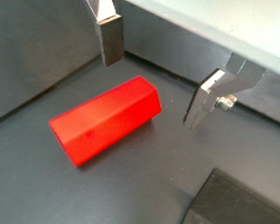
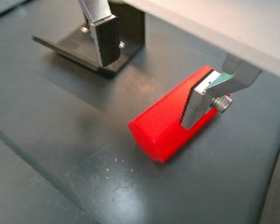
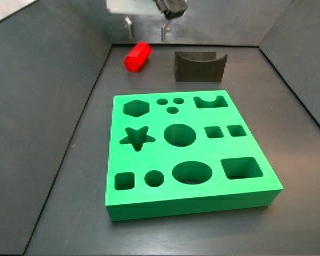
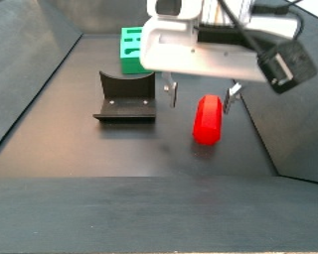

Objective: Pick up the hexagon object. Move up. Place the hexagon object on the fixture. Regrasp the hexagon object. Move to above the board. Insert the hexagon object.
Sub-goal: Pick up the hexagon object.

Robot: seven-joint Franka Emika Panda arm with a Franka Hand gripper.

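Note:
The red hexagon object [image 1: 105,119] lies flat on the dark floor; it also shows in the wrist view [image 2: 171,121] and in both side views [image 3: 137,56] [image 4: 209,118]. My gripper [image 1: 154,83] hangs open above the floor, empty, with the peg off to one side of the gap and near one finger [image 2: 201,101]. The gripper also shows in a side view [image 4: 202,94]. The dark fixture [image 3: 198,65] stands beside the peg, also seen in a side view [image 4: 124,97] and a wrist view [image 2: 90,48]. The green board [image 3: 187,150] lies nearer the front.
Grey walls enclose the floor on all sides [image 3: 69,60]. The green board shows behind the fixture in a side view [image 4: 130,47]. A dark edge [image 1: 241,201] shows in a wrist view.

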